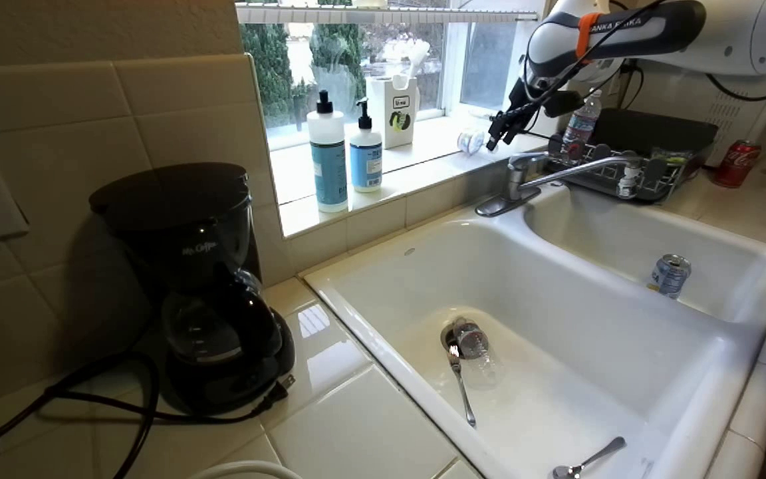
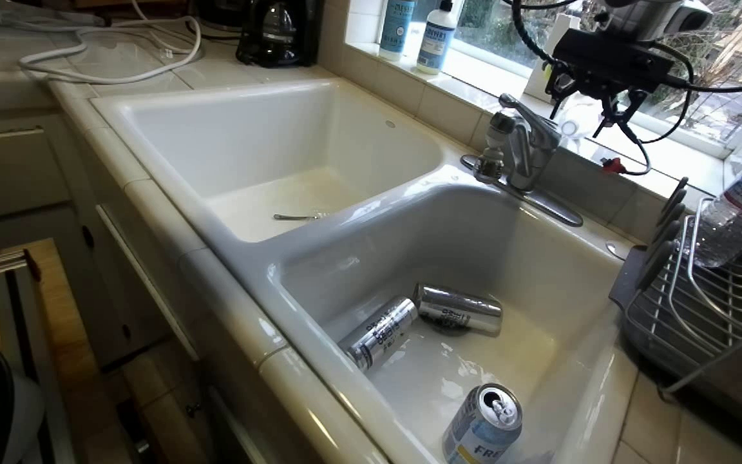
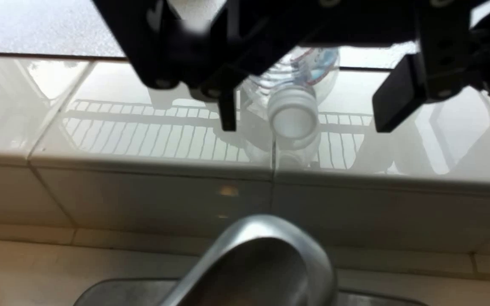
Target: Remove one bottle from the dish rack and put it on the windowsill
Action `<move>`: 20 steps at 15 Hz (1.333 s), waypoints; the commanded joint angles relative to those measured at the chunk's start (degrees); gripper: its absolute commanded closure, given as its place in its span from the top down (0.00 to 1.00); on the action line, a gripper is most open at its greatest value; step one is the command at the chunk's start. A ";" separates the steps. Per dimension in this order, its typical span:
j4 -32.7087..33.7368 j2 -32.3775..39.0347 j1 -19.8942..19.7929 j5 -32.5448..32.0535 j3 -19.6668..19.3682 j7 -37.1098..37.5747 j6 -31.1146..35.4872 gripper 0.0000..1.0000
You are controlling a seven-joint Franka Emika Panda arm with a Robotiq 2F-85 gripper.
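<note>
A clear plastic bottle lies on the white tiled windowsill (image 1: 416,174), its white cap end facing the sink. This bottle (image 3: 293,114) shows in the wrist view and, small and bright, in both exterior views (image 1: 471,141) (image 2: 575,122). My gripper (image 3: 306,125) is open, with one finger on each side of the bottle's cap end as seen from the wrist. No contact shows, and their depth relative to the bottle is unclear. Another clear bottle (image 2: 741,203) with a red and blue label leans in the dark dish rack (image 2: 641,270); it also shows in an exterior view (image 1: 581,126).
The faucet (image 3: 266,225) stands just in front of the sill, below the gripper. Two blue soap bottles (image 1: 330,163) (image 1: 366,156) and a white carton (image 1: 399,110) stand on the sill. A wire shelf (image 1: 383,14) crosses the window. The double sink holds cans (image 2: 484,422), spoons and a bottle (image 1: 473,340).
</note>
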 commanded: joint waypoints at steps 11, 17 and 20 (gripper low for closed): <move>-30.67 -28.21 0.95 0.96 0.08 -0.59 9.84 1.00; -45.71 -40.66 1.82 -2.18 1.34 3.99 9.82 1.00; -53.71 -46.99 3.36 -6.20 1.48 10.02 14.76 1.00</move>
